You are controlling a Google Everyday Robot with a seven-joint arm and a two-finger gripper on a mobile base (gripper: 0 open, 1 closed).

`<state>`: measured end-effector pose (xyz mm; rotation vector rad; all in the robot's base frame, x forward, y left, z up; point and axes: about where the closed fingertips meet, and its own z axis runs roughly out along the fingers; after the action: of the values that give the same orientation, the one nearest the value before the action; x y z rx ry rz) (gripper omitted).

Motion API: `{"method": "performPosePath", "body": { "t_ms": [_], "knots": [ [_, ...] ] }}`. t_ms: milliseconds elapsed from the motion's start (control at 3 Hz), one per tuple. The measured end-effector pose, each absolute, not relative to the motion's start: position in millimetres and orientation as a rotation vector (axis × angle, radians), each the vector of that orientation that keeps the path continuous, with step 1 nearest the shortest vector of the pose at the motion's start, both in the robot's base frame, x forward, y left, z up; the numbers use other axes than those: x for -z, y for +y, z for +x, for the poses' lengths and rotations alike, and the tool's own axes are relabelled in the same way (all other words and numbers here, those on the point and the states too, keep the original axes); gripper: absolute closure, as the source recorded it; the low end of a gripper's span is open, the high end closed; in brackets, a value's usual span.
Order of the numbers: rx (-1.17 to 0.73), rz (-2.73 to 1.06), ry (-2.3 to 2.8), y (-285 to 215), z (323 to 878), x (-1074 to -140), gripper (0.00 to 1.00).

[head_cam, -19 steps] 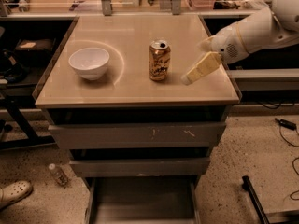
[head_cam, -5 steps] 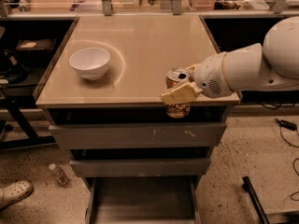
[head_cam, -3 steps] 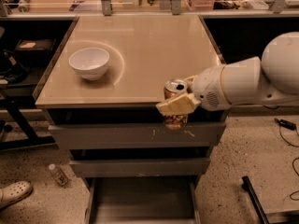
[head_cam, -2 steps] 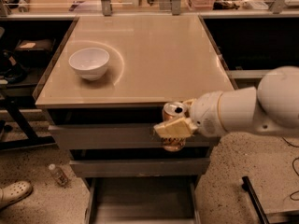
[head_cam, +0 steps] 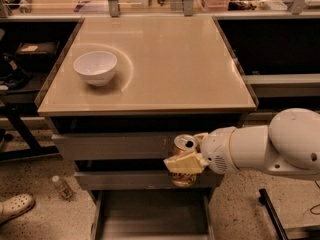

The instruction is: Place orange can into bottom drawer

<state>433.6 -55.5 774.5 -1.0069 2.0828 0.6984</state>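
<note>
While the white-armed two-finger gripper (head_cam: 186, 154) hangs in front of the cabinet, its cream jaws are closed around the small orange-gold aluminium drink can (head_cam: 183, 145), which stands upright in the grasp with its silver pull-tab top up. The can sits at six o'clock from the beige tabletop (head_cam: 165, 59), level with the fronts of the upper grey drawer (head_cam: 110, 146) and the middle grey drawer (head_cam: 125, 180). The shallow grey metal bottom drawer (head_cam: 150, 216) is pulled open below it, at about seven o'clock from the can.

The main risk I see is a collision. The can's base overlaps the middle drawer's front in this view (how far apart they are in depth cannot be told), so a straight descent could catch that edge and twist the can in the jaws. The can is also towards the tray's three o'clock side, so it may come down on the low right wall (head_cam: 206, 219) rather than the floor. If it is let go too high, the narrow can will likely tip and roll. The white ceramic bowl (head_cam: 95, 67), at ten o'clock on the tabletop, is well apart.
</note>
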Motion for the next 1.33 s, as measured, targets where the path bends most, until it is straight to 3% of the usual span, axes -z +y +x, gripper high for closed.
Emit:
{"method": "performPosePath", "body": {
  "t_ms": [1333],
  "knots": [
    [-0.793,-0.81,2.009,-8,424,-595,1.0]
  ]
}}
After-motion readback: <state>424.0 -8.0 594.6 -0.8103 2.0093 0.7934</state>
